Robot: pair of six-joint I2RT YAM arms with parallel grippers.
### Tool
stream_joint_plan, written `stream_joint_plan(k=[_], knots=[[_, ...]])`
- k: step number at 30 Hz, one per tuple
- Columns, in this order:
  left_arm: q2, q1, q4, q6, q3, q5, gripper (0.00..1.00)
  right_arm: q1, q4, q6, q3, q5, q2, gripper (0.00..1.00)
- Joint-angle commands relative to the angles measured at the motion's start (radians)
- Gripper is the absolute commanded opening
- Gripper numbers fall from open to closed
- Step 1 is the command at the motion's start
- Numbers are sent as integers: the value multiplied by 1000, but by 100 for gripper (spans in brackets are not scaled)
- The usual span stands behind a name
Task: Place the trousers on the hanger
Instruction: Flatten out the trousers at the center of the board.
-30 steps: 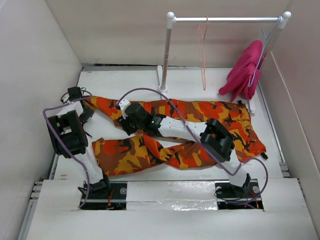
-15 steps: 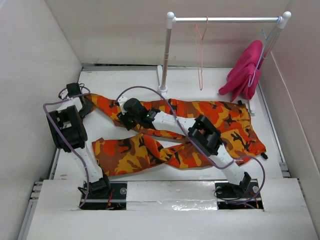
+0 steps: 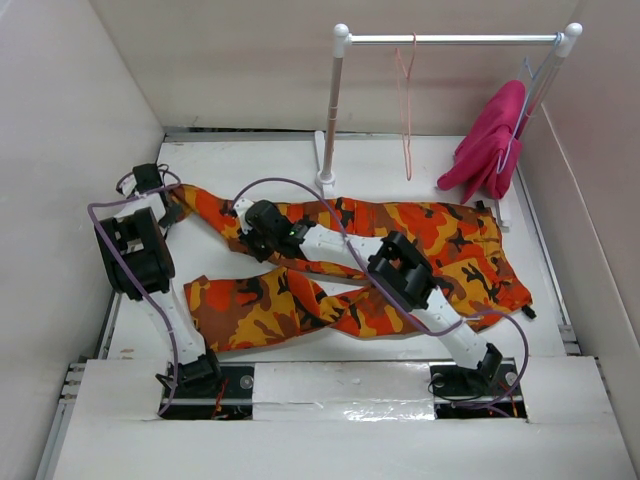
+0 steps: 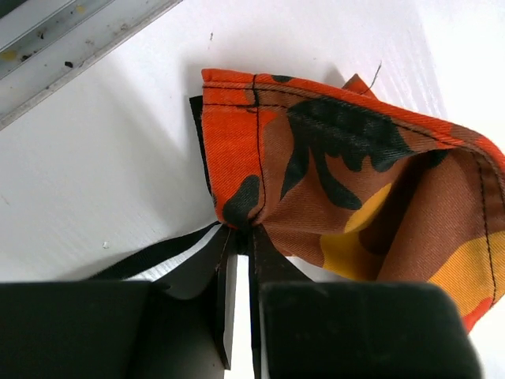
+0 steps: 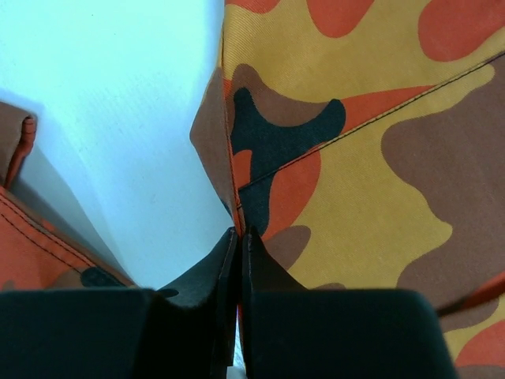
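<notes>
The trousers (image 3: 450, 225) are matt woven cloth with a fine diagonal twill rib and raised stitched seams; the magenta garment (image 3: 490, 140) is a softer-looking matt cloth. The hanger (image 3: 407, 150) is thin, smooth salmon-pink wire, and the white tube rail (image 3: 455, 39) is smooth and faintly glossy. The table (image 3: 260, 165) is smooth, mostly matt white, and the left gripper (image 4: 237, 237) looks like matt black plastic.

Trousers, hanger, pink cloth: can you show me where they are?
trousers (image 3: 462, 235): top view, on the wide waist end.
hanger (image 3: 407, 150): top view, on its lower wire.
pink cloth (image 3: 490, 140): top view, middle of the hanging bundle.
</notes>
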Motion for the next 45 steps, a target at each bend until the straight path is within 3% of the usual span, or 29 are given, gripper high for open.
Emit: stream_joint_plan(k=[1, 12, 20, 28, 29, 32, 33, 35, 36, 38, 43, 44, 45], knots=[[-28, 4, 2, 31, 27, 1, 0, -6, 38, 4, 10, -4, -40, 4], [-147, 4, -263, 184, 278, -74, 0, -29, 45, -41, -190, 8, -254, 0], [-167, 73, -399, 249, 350, -35, 0, -80, 90, -36, -348, -52, -366, 0], [-113, 97, -497, 293, 382, -314, 0, 21, 91, -3, -343, -37, -321, 0], [-108, 97, -500, 290, 401, -332, 0, 43, 91, 5, -329, -37, -310, 2], [-75, 97, -544, 270, 485, -368, 0, 124, 88, 22, -284, -29, -258, 23], [-65, 97, -561, 263, 511, -361, 7, 147, 84, 25, -273, -27, -250, 37], [-61, 87, -584, 258, 554, -343, 19, 147, 62, 24, -259, -43, -244, 47], [-65, 78, -580, 258, 560, -338, 32, 147, 59, 24, -263, -41, -253, 56], [-71, 45, -580, 257, 585, -337, 39, 120, 59, 20, -282, -47, -303, 61], [-88, -65, -542, 249, 579, -331, 40, 5, 117, 33, -419, -43, -451, 61], [-97, -118, -520, 253, 542, -332, 40, -39, 119, 36, -429, -28, -465, 57], [-107, -146, -500, 255, 524, -352, 39, -61, 119, 40, -437, -12, -471, 40]])
